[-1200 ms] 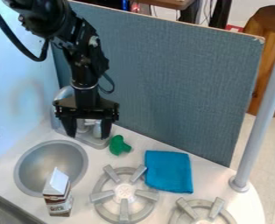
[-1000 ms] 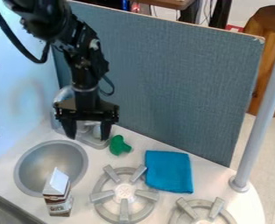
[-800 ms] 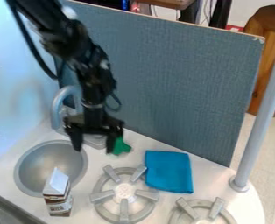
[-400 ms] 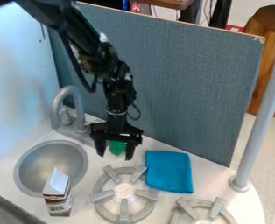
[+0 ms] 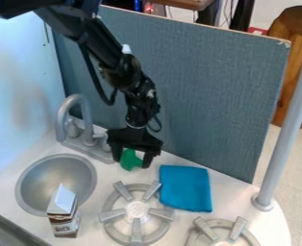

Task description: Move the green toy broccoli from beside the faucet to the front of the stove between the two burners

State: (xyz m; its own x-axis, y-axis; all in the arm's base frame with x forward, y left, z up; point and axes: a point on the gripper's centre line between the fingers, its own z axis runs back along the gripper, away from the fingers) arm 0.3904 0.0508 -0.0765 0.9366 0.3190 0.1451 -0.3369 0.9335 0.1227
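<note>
Your arm (image 5: 120, 67) is black and jointed, with a small white piece (image 5: 126, 49) on its one o'clock side. A thick black cable (image 5: 93, 79) bows out at nine o'clock; a thinner loop (image 5: 158, 126) sits at four. Your black gripper (image 5: 132, 162) has a broad crossbar and two stubby fingers.

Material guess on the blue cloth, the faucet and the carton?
Blue cloth: likely woven or knit fabric, matte, with soft edges.
Faucet: grey, smooth, soft sheen; metal or painted plastic, can't tell.
Carton: probably coated paperboard, given its printed sides and folded gable top.
</note>
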